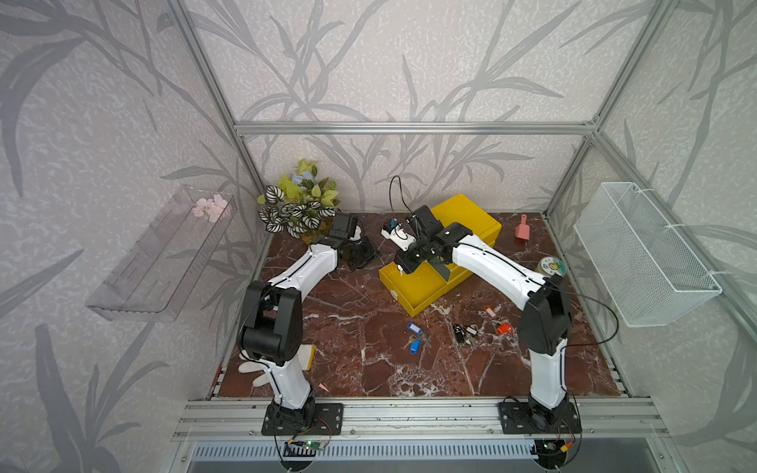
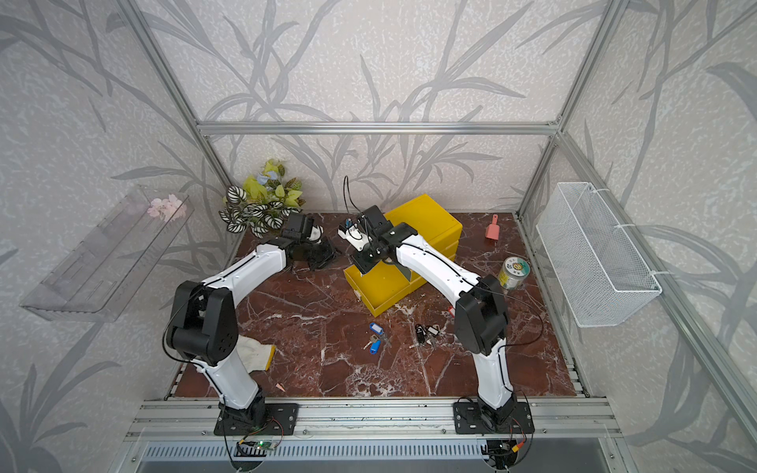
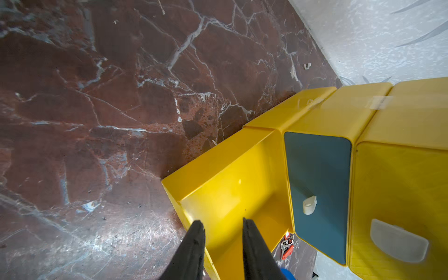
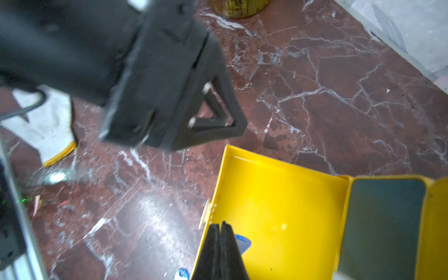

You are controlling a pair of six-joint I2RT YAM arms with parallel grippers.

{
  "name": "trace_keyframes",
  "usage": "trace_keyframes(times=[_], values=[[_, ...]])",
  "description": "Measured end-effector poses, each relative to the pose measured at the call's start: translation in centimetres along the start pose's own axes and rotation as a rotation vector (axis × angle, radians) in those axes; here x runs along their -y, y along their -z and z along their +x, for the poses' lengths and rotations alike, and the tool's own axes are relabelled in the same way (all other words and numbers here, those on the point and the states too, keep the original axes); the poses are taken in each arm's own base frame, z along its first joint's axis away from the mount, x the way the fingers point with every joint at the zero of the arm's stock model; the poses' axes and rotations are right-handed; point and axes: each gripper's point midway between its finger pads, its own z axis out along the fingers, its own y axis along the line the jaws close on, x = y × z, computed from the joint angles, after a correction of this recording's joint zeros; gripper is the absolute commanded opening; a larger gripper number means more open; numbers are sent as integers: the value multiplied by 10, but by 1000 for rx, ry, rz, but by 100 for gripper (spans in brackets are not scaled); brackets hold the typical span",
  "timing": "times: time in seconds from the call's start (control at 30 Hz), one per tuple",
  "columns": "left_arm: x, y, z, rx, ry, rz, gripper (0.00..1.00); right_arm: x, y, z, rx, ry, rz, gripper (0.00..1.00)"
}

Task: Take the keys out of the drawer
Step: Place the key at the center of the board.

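Observation:
The yellow drawer [image 1: 426,295] [image 4: 278,194] stands pulled out of the yellow cabinet [image 1: 467,213]. My right gripper [image 1: 403,267] [image 4: 220,224] hangs over the drawer's front left corner, shut. A blue tag of the keys [image 4: 243,239] sticks out from behind its fingers, and a small silvery piece [image 1: 400,269] dangles at its tip. Three other bunches of keys lie on the table in front of the drawer: blue [image 1: 414,336], black-and-white [image 1: 465,332] and red [image 1: 497,321] [image 3: 287,244]. My left gripper [image 1: 360,256] [image 3: 221,223] waits left of the drawer, open and holding nothing.
A pink scoop [image 1: 522,230] and a round tin [image 1: 551,266] sit at the right of the table. A plant [image 1: 301,204] fills the back left corner, close to my left wrist. A white glove [image 1: 303,356] lies by the left arm's base. A wire basket [image 1: 643,254] hangs on the right wall.

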Motion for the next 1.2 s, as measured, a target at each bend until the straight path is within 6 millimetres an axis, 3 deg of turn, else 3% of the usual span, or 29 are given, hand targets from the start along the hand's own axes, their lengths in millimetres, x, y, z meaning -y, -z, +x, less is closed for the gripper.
trace_keyframes(times=[0.13,0.27,0.37,0.5,0.6,0.77,0.87,1.03,1.2], values=[[-7,5,1,72,-30,8,30,-50,16,42,-8,61,-66,0],[-14,13,13,126,-73,15,30,-97,9,100,-64,107,-152,0],[-15,10,20,139,-101,22,30,-113,-8,145,-132,116,-190,0],[-16,3,31,134,-117,26,30,-115,-29,184,-207,110,-192,0],[-17,0,35,127,-122,30,30,-115,-45,190,-219,116,-183,0],[-25,-5,44,119,-121,24,30,-112,-68,196,-258,130,-146,30],[-44,-7,58,107,-106,-8,30,-113,-67,192,-245,137,-135,35],[-66,3,74,119,-99,-54,30,-111,-44,163,-147,134,-95,36],[-66,9,75,142,-126,-67,27,-88,7,107,57,93,24,41]])
